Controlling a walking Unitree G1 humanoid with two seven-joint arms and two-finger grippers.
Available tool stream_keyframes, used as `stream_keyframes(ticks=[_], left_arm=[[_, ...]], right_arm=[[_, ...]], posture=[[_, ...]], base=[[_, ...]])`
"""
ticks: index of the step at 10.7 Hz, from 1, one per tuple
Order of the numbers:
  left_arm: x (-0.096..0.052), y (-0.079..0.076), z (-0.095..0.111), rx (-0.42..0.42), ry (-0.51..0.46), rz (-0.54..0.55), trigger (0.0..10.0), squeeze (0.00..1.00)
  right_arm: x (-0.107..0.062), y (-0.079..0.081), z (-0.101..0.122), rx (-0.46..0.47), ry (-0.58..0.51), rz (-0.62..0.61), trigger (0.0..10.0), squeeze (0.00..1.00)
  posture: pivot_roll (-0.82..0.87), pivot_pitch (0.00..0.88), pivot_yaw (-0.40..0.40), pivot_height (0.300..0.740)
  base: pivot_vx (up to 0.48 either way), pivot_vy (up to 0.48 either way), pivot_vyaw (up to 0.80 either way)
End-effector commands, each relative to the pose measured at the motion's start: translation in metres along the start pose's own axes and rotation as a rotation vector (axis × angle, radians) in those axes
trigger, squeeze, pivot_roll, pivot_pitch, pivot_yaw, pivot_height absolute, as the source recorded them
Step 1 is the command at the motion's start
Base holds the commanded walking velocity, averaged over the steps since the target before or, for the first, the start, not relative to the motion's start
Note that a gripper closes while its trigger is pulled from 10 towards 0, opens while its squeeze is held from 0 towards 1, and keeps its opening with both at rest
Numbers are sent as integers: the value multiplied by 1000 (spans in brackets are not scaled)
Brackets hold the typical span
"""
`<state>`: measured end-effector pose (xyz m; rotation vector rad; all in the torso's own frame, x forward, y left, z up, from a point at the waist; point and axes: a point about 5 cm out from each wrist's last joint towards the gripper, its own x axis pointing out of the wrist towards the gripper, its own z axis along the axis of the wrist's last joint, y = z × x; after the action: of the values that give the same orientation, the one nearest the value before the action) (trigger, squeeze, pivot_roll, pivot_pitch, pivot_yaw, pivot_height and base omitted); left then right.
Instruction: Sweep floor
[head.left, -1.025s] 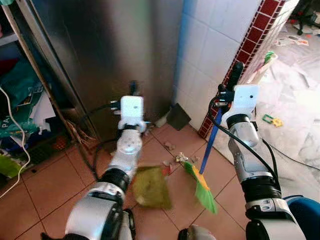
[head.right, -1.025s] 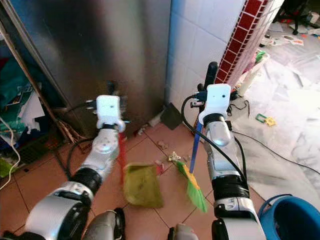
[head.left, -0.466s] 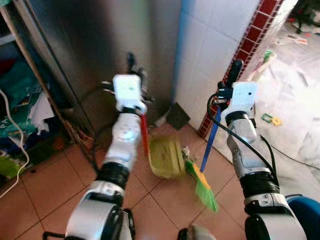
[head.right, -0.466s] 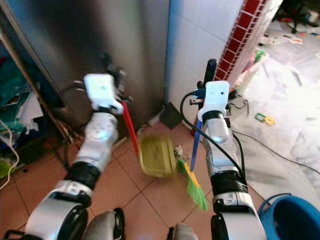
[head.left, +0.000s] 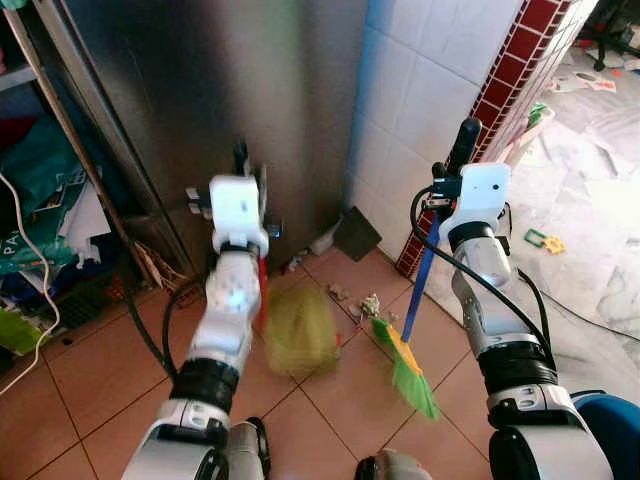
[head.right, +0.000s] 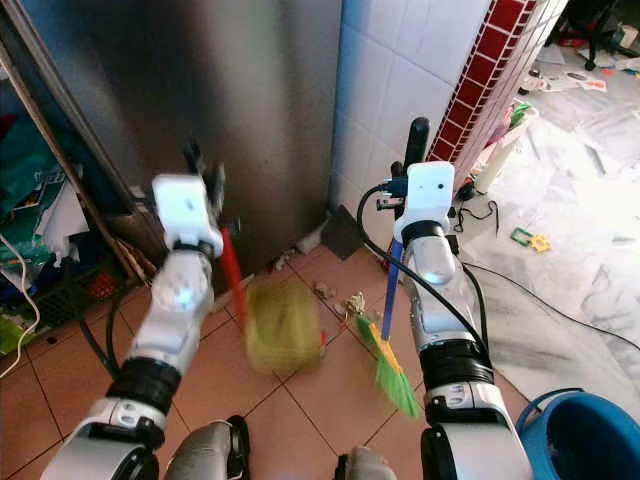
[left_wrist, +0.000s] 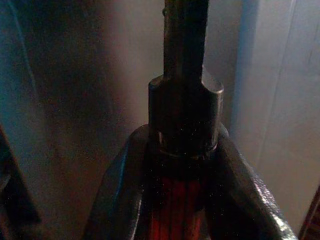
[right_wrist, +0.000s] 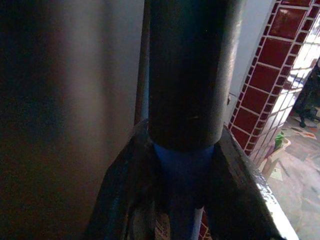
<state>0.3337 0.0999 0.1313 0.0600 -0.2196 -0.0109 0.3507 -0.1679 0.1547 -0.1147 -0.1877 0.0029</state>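
Observation:
My left gripper (left_wrist: 182, 165) is shut on the red handle (head.left: 262, 295) of a yellow-green dustpan (head.left: 295, 335). The pan is blurred and hangs low over the terracotta floor tiles in front of the steel cabinet. My right gripper (right_wrist: 182, 165) is shut on the blue handle (head.left: 420, 290) of a broom. Its green and orange bristles (head.left: 405, 365) rest on the tiles just right of the pan. A small heap of scraps (head.left: 368, 303) lies on the floor between the pan and the bristles, close to the wall.
A steel cabinet (head.left: 200, 80) and a white tiled wall (head.left: 420, 90) stand straight ahead, with a red tile column (head.left: 500, 90) at the right. A dark flat piece (head.left: 355, 235) leans at the wall's foot. Cluttered shelves (head.left: 40, 200) are left; a blue bucket (head.left: 615, 420) is near right.
The left arm swung the dustpan forward toward the scraps, then pulled it back and to the left. The broom and right arm have hardly moved.

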Motion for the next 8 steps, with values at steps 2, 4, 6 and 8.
stream_keyframes(ticks=[2,4,6,8], left_arm=[[0,-7,5,23,-22,-22,10000,0],[1,-4,2,69,-21,-5,10000,0],[1,0,-7,143,-17,25,10000,0],[-1,-4,-18,140,21,46,10000,0]], right_arm=[[3,-6,12,-30,-55,-2,10000,0],[2,-10,11,-35,-53,-9,10000,0],[3,-5,12,-28,-53,3,10000,0],[5,-4,14,-21,-56,4,10000,0]], posture=[[-115,85,-45,740],[-118,91,-47,740],[-120,92,-52,740],[-125,94,-51,740]], base=[[0,0,0],[0,0,0],[0,0,0],[0,0,0]])
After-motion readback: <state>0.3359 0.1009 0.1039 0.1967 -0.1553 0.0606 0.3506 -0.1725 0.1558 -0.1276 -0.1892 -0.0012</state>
